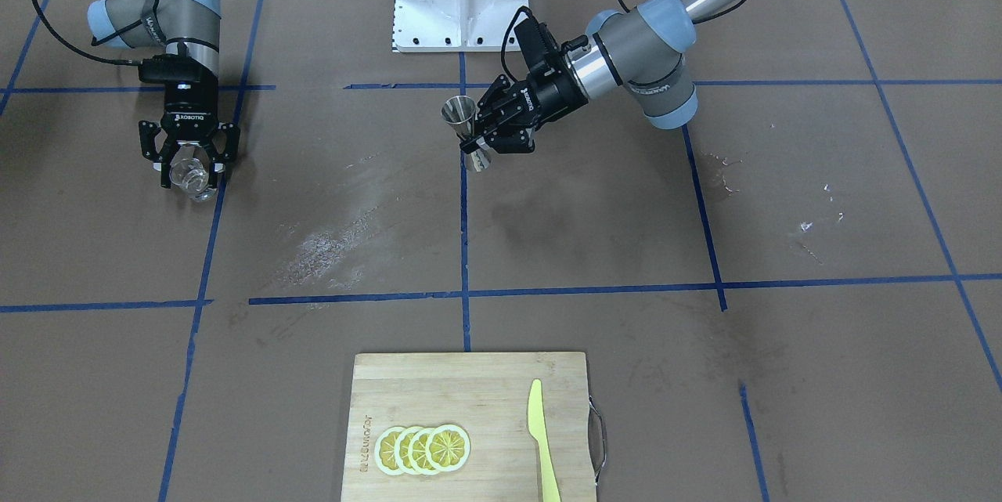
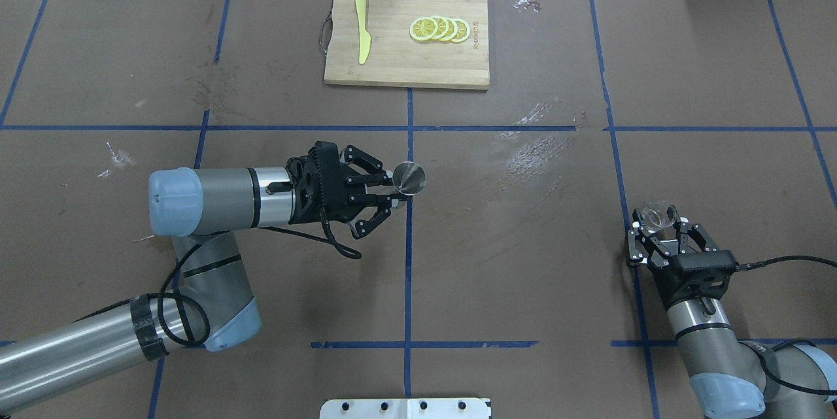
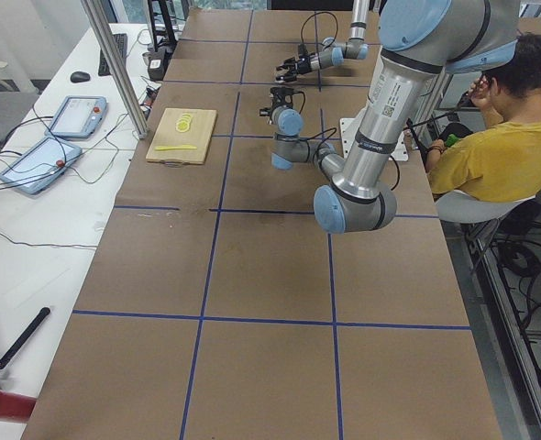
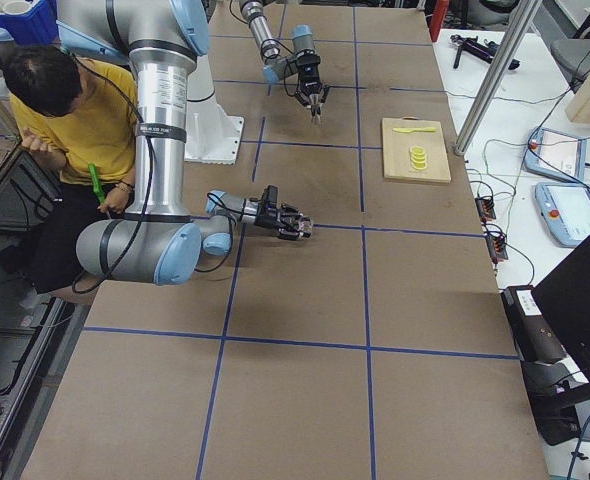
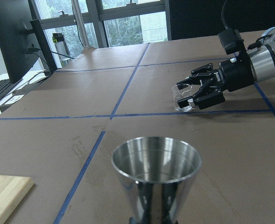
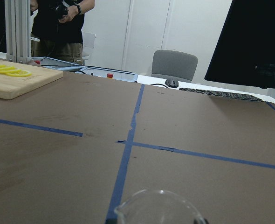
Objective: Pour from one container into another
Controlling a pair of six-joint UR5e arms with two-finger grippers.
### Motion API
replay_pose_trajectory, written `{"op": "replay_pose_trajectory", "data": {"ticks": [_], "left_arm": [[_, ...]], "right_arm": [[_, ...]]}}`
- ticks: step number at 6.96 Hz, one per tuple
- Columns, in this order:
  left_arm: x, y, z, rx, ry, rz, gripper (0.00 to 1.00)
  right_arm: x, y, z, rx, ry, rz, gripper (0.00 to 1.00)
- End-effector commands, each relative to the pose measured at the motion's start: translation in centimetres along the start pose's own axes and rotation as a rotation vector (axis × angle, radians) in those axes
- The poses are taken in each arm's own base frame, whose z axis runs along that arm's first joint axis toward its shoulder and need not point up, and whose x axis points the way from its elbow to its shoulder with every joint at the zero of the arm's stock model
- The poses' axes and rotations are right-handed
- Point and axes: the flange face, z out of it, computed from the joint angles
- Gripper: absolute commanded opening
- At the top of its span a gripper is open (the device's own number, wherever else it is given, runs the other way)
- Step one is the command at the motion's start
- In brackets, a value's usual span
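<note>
Left claw (image 2: pixel 395 191) is clamping the upright jigger (image 2: pixel 409 178) over the bench (image 2: pixel 523 262) middle; right claw (image 2: pixel 657 228) is closing on the glass cup (image 1: pixel 190 175)

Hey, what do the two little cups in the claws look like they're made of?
The jigger in the left claw looks like polished steel: mirror-bright, reflecting its surroundings. The cup in the right claw looks like clear glass, possibly plastic: the table shows through it.

Steel jigger (image 5: pixel 156 177) up close — beyond, right tool (image 5: pixel 188 95) closes on glass cup (image 5: pixel 180 99).
</note>
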Motion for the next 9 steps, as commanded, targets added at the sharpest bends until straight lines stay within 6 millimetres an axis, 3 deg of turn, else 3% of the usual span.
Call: {"op": "replay_pose_trajectory", "data": {"ticks": [1,2,4,6,8,9], "left_arm": [[0.0,0.0,0.0,0.0,0.0,0.0,0.0],[0.0,0.0,0.0,0.0,0.001,0.0,0.0],[0.0,0.0,0.0,0.002,0.0,0.0,0.0],[0.0,-0.1,-0.1,0.009,0.002,0.0,0.0],[0.1,-0.1,-0.2,0.009,0.002,0.0,0.0],[0.1,0.1,-0.2,0.006,0.002,0.001,0.0]], "right_arm": [[0.0,0.0,0.0,-0.002,-0.001,-0.001,0.11],[-0.1,0.0,0.0,-0.004,-0.003,0.0,0.01],[-0.3,-0.3,-0.1,0.002,-0.002,-0.026,0.0],[-1.7,-2.8,-1.1,-0.105,-0.073,-0.088,0.0],[-1.4,-4.7,0.3,-0.069,-0.043,-0.111,0.0],[-1.9,-6.8,0.8,-0.048,-0.042,-0.141,0.0]]}}
